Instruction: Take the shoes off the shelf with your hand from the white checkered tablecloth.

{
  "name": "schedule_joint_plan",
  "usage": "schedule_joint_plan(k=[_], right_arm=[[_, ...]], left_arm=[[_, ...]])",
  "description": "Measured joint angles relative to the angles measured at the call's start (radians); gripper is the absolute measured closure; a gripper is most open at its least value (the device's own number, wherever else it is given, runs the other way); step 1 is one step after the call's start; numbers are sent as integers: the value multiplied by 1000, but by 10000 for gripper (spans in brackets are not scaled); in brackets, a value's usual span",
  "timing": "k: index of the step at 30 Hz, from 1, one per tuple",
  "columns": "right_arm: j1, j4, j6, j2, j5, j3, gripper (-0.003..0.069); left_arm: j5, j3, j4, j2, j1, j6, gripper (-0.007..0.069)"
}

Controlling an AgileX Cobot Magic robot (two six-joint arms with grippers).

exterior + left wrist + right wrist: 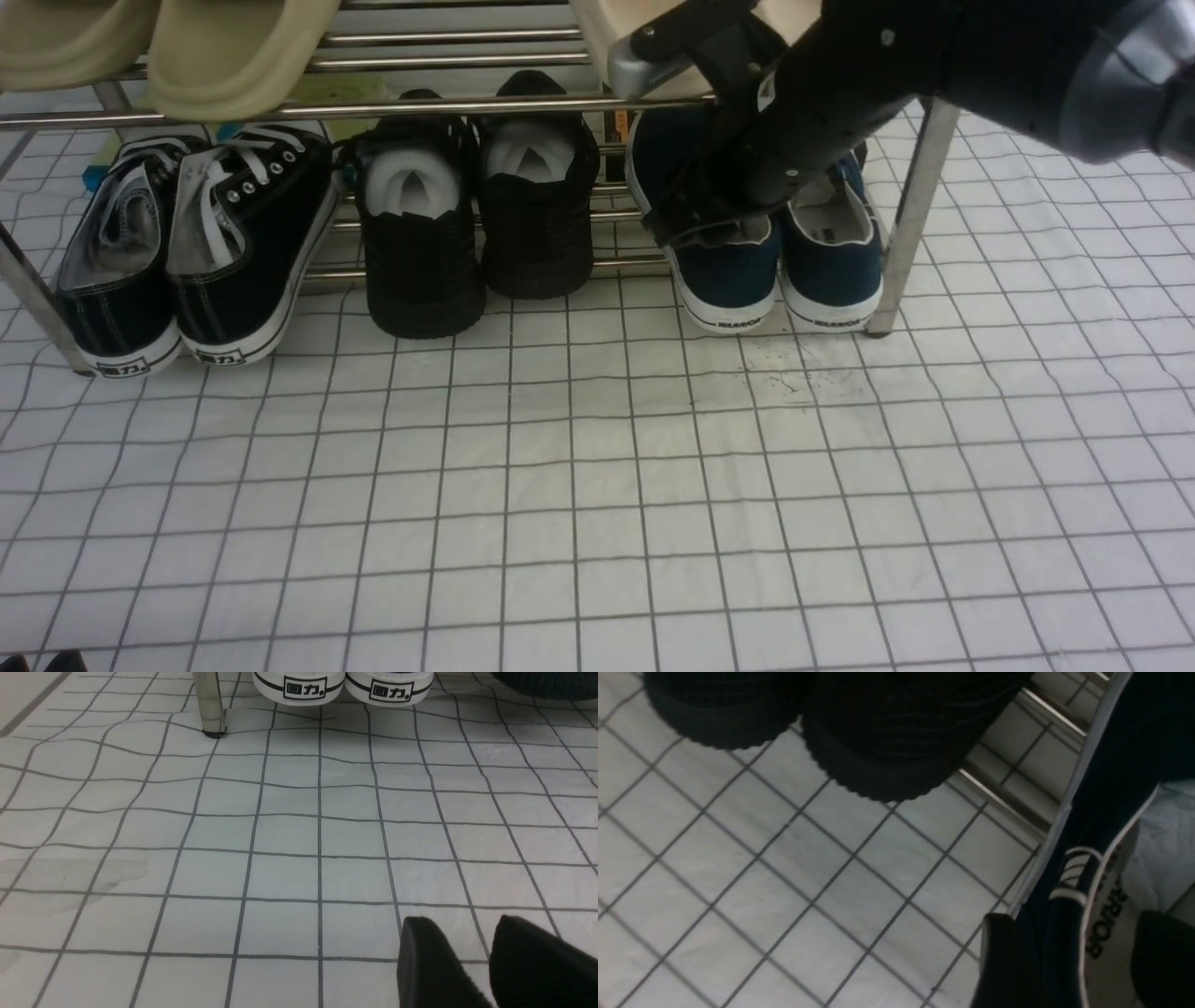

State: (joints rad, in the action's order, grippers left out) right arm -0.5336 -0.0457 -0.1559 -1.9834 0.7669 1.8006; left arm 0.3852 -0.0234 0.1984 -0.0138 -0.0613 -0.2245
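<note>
Now I have the right gripper [1069,956] with its fingers apart, straddling the side wall of one of the navy shoes [780,252], which sit on the shelf [910,215] against its right post. I'd close firmly before pulling toward the tablecloth [597,485].

A staged robot test setup: a steel shoe rack [915,205] stands on a checkered tablecloth [597,485] (not flooring).

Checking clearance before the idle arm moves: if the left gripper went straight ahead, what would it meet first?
Probably the lace-up sneakers' white heels; bare tablecloth lies ahead of the left gripper before them, though depth is uncertain.
</note>
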Motion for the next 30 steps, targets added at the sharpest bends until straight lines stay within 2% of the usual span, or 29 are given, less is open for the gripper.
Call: schedule_joint_plan(k=[6,8,10,11,12,14,19,30], right_arm=[[0,67,75,-57,-69,0,267],[0,88,99,-79,-85,0,309],[0,96,111,-88,-90,0,378],[0,100,115,-89,-90,0,445],[0,100,115,-89,-90,0,457],[0,100,124,-83,-78,0,610],[-14,107,156,-35,1,0,614],[-155,70,191,254,398,-33,614]], left_arm=[[0,0,0,0,0,0,384],[0,0,0,0,0,0,384],[0,0,0,0,0,0,384],[0,0,0,0,0,0,384],[0,0,0,0,0,0,384],[0,0,0,0,0,0,384],[0,0,0,0,0,0,384],[0,0,0,0,0,0,384]])
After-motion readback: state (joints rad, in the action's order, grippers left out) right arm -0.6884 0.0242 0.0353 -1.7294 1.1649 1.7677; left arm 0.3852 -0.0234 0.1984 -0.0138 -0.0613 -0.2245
